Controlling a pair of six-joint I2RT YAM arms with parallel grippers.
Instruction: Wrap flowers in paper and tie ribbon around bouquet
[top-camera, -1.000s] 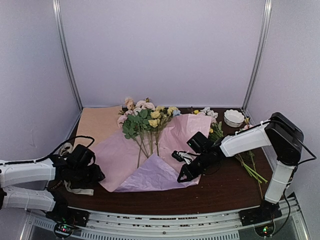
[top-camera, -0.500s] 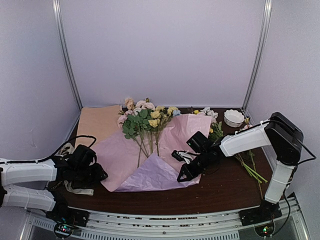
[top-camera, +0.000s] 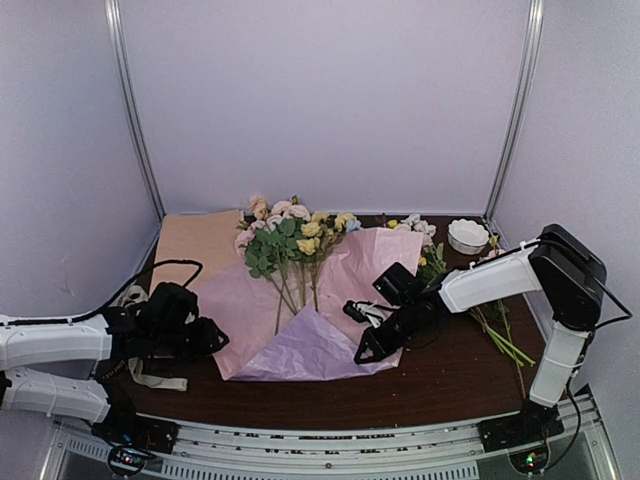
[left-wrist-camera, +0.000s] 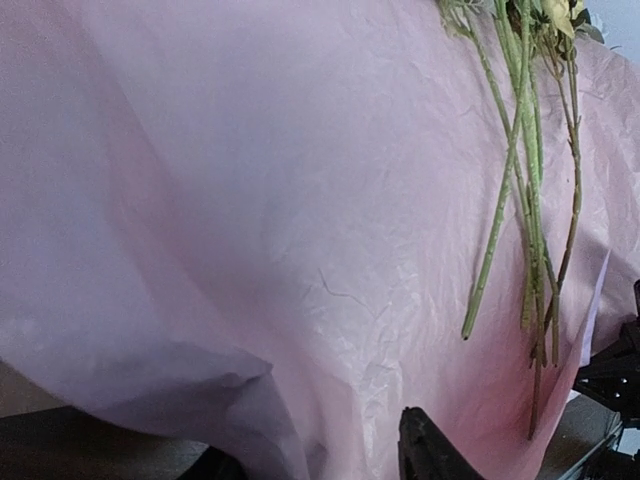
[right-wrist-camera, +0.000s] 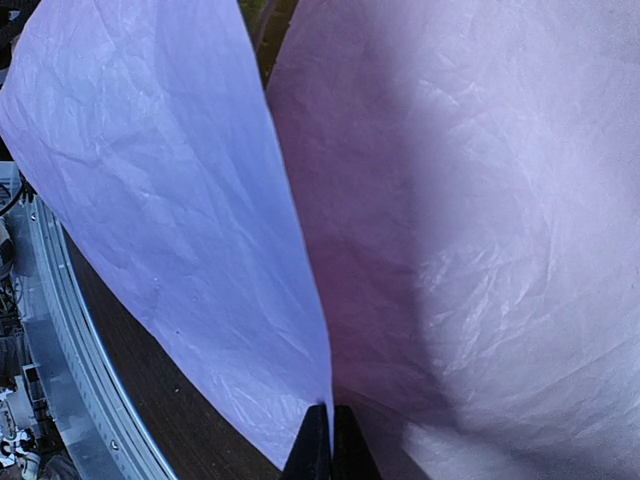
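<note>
My right gripper (top-camera: 365, 352) is pinched shut on the paper's (top-camera: 240, 310) near-right flap. The flowers (top-camera: 290, 245) lie mid-sheet, stems pointing toward me. They sit just right of my left gripper (top-camera: 220, 340) at the sheet's left edge; I cannot tell whether it grips.

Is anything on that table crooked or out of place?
Yes, the paper is not lying flat. Its near corner is folded up towards the flowers, lilac face showing, and is pinched in the shut right gripper. Its left edge is ruffled up off the table where the left gripper meets it.
</note>
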